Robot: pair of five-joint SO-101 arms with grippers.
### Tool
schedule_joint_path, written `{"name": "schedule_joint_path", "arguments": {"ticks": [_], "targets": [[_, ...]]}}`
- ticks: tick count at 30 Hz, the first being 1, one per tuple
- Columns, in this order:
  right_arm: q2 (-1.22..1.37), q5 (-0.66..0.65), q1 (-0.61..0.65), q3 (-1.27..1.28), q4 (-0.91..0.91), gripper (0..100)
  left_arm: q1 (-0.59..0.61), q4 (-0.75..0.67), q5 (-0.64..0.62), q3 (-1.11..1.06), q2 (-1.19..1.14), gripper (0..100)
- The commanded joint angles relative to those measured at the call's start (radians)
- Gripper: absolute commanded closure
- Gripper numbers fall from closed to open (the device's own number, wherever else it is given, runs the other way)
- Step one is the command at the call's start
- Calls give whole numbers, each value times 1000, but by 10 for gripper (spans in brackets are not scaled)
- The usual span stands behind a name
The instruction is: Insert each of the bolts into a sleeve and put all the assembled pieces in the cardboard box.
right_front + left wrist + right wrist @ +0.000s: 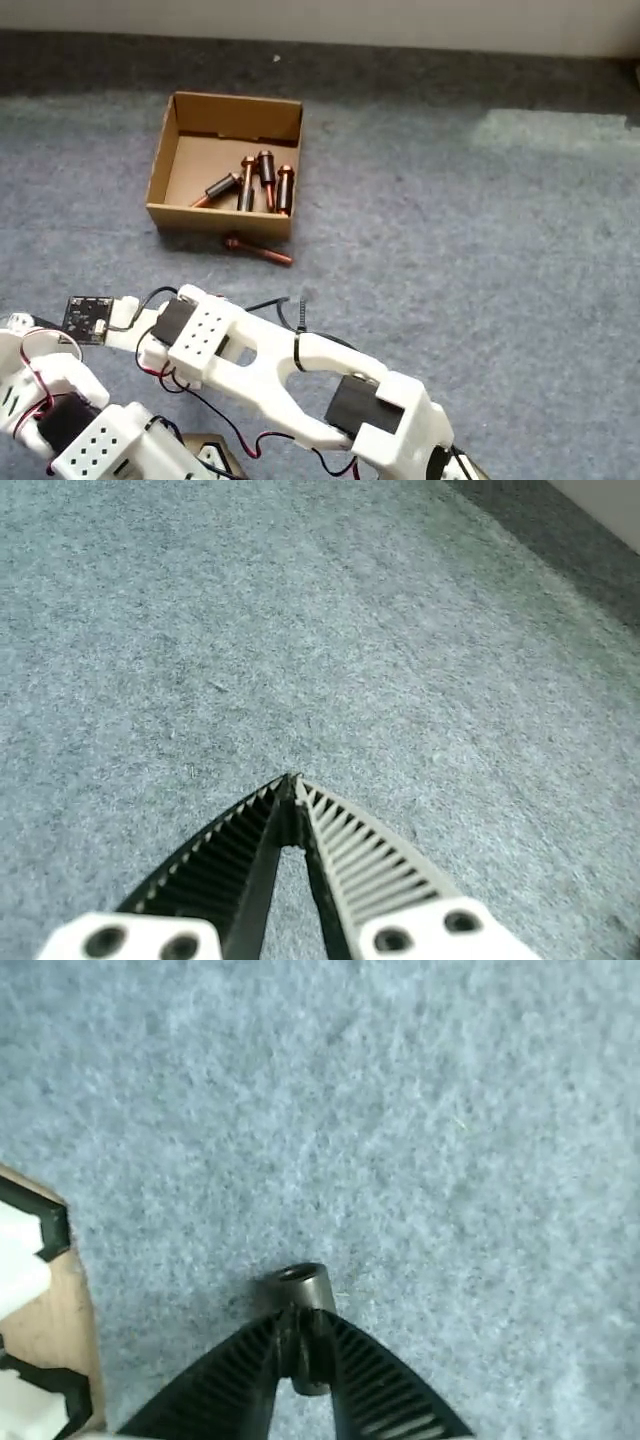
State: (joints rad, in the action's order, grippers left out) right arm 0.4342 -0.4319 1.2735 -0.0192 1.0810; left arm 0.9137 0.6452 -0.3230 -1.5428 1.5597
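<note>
The cardboard box [160,165] sits in the upper left of the high view on the grey carpeted tabletop [460,260], its open top facing up. Four assembled pieces lie inside, toward its right half. One [216,189] lies on a diagonal from lower left to upper right. The other three [246,183] [267,176] [285,188] lie side by side with their long axes running roughly up and down the frame. Their lower ends are hidden behind the box's near wall.

A bare copper bolt [258,250] lies outside on the tabletop, just beside that near wall. Its long axis is almost parallel to the wall, with the head toward the left and the shaft slanting to the lower right.

The right pincer [304,1314] is shut and empty above a dark sleeve [303,1286]. The sleeve's long axis is in line with the fingers and its open end points away from them. Its other end shows between the fingers. Whether it touches the carpet cannot be told. A brown board [55,1330] with white and black parts is cut off at the frame's edge.

The left pincer [291,783] is pressed together, tips meeting over bare carpet.

Two white arms fill the lower part of the high view. A small circuit board [88,318] is at the lower left, and any print on it is too small to read.
</note>
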Motion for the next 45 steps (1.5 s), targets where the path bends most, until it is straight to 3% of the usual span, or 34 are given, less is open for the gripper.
{"name": "schedule_joint_path", "arguments": {"ticks": [1,5,15,22,28,34,45], "targets": [[25,-5,-13,-61,56,995,-8,-9,-3,8,8,992],[-68,-3,-82,-61,145,995,-7,-8,-3,8,8,992],[-257,103,-200,31,147,995,-8,-6,-3,8,8,992],[-259,115,-131,36,147,977,-7,-6,-3,8,8,992],[-257,256,-54,36,145,798,70,-8,-5,19,8,992],[-228,258,15,47,16,796,120,-9,-5,19,8,992],[41,256,5,36,7,824,117,-9,-5,18,8,992]]}}
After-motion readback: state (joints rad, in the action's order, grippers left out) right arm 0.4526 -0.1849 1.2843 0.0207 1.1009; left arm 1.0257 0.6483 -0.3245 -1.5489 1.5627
